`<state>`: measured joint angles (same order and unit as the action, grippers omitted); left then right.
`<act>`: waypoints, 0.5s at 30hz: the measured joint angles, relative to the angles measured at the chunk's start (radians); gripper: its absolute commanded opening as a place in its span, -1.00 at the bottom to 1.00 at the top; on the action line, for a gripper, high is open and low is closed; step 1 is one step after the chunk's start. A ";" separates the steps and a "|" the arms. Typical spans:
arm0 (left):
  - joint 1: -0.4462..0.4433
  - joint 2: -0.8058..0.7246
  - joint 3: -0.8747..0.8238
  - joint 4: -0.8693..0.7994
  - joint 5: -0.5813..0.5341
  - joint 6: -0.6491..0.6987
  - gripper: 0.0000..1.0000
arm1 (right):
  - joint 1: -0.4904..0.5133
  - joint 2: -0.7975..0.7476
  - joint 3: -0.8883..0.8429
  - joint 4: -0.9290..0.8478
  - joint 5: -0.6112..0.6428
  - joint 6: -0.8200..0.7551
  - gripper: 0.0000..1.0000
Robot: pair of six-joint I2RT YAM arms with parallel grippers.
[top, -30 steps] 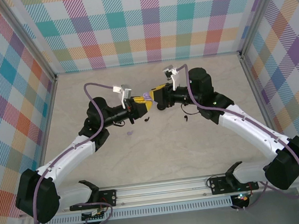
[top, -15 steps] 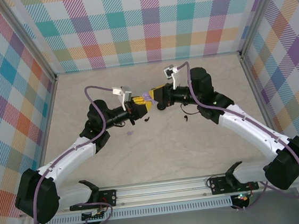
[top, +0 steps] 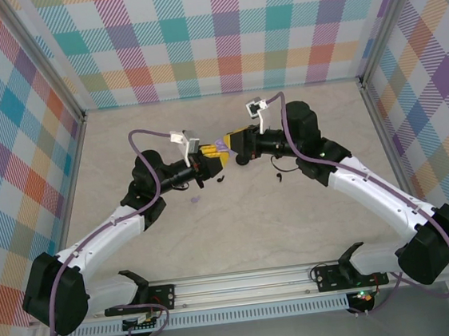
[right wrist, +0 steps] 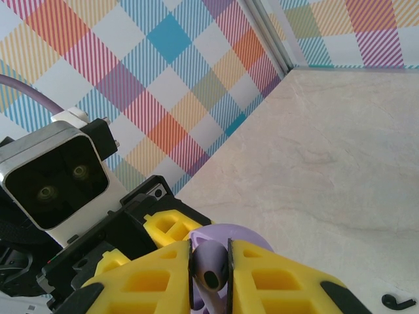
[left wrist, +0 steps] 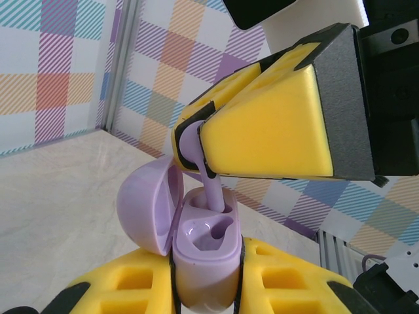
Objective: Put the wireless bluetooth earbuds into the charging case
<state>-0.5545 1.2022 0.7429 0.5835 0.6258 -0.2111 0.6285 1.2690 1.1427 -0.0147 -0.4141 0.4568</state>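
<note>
Lilac plastic sits at the middle of the scene. The charging case (left wrist: 204,252) stands upright between the yellow foam pads of the left gripper (left wrist: 206,288), which is pressed tight against its two sides. Its rounded lid (left wrist: 145,208) hangs open to the left in the left wrist view, above two glossy moulded sockets.

The right gripper (right wrist: 209,265) reaches in from above with its pads squeezed together on a lilac earbud (left wrist: 211,190). The stem of this earbud points down, and its tip is inside the far socket of the case.

Seen from above, the two grippers meet tip to tip over the pale marbled table (top: 240,238), near its middle and well away from the arm bases.

Three more earbuds lie loose on the table. A second lilac earbud (top: 196,199) lies just in front of the left arm's wrist. One black earbud (top: 222,179) lies on the near side of the meeting grippers, close to them. The other black earbud (top: 280,180) lies beside the right arm's forearm.

Checked walls (top: 219,40) in many colours close in the table on three sides.
</note>
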 measured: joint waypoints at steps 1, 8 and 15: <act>0.000 0.000 0.000 0.000 -0.004 0.000 -0.82 | 0.002 0.000 0.000 0.000 0.003 0.000 -0.62; -0.001 0.000 0.000 0.008 -0.027 -0.002 -0.81 | 0.008 0.000 0.000 0.005 0.024 0.000 -0.63; -0.002 0.001 0.000 0.024 -0.044 -0.001 -0.81 | 0.018 0.000 0.000 0.022 0.058 0.000 -0.63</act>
<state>-0.5564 1.2034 0.7429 0.6071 0.5816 -0.2123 0.6468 1.2690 1.1427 0.0071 -0.3565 0.4572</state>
